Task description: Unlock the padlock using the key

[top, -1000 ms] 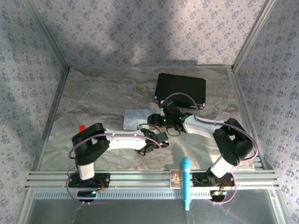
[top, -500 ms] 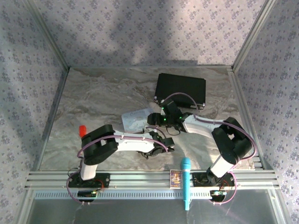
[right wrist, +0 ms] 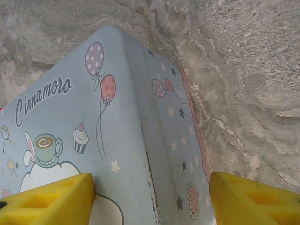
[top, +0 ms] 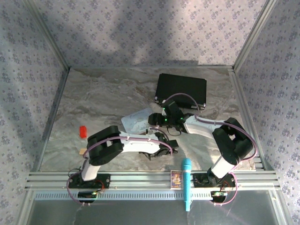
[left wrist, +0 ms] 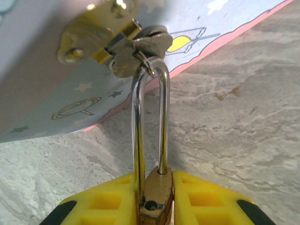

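Observation:
The small brass padlock sits between the yellow fingers of my left gripper, which is shut on its body. Its thin shackle rises to the brass hasp of the pastel cartoon tin. One shackle leg enters the body. The other runs down beside it, and a hole in the body's top stands empty. My right gripper straddles a corner of the tin, its fingers against the tin's sides. From above, the left gripper is just in front of the tin. The key is out of view.
A black case lies behind the right gripper. A small red object and a tan block sit at the left. A blue microphone and a small card rest on the front rail.
My left gripper has moved only slightly at the front of the tin. The tin has turned and now lies skewed. The right arm has stayed where it was.

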Controlling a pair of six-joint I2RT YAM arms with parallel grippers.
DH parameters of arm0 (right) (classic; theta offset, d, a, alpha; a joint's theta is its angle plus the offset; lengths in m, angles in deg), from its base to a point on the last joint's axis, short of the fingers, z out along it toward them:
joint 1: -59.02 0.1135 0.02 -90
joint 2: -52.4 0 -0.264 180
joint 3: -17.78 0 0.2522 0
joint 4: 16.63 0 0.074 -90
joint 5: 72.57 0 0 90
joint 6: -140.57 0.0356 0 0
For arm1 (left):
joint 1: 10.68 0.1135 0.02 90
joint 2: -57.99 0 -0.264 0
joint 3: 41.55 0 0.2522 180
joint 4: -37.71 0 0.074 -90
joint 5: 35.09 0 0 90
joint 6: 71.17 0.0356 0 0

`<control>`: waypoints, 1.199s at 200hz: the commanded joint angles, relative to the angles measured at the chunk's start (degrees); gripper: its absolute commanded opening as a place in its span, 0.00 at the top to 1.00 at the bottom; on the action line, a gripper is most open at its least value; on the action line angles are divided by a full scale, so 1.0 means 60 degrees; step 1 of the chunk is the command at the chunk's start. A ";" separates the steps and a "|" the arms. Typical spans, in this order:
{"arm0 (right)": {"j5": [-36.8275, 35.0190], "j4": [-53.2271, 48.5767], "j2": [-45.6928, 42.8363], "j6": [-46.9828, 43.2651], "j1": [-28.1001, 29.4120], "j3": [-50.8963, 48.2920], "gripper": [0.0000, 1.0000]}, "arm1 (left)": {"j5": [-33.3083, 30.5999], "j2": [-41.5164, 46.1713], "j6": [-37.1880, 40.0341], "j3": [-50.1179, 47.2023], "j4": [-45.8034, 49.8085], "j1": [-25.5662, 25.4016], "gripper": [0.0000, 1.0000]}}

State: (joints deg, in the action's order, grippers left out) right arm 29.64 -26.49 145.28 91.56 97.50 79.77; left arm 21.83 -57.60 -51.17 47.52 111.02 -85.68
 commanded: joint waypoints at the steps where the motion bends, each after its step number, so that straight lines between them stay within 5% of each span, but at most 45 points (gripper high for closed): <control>1: -0.0476 -0.1533 0.0351 -0.0048 0.0019 -0.0460 0.34 | -0.0119 -0.0153 0.0068 0.0155 0.0734 -0.0152 0.75; 87: -0.0467 -0.1429 0.0622 0.0067 0.0061 -0.0426 0.34 | 0.0180 -0.0462 0.0020 0.0821 0.0756 -0.0719 0.72; 182: -0.0496 -0.1338 0.0647 0.0206 0.0111 -0.0481 0.34 | -0.0610 -0.0840 0.0071 0.0437 0.1877 -0.0329 0.90; 240: -0.0438 -0.1331 0.0649 0.0265 0.0116 -0.0452 0.34 | -0.0268 -0.1136 0.0545 0.0781 0.1208 -0.0561 0.77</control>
State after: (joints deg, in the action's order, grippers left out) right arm 29.70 -24.98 145.74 93.25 97.78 79.42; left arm 19.03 -63.65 -48.44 52.22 117.03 -88.48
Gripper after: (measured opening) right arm 0.663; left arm 0.217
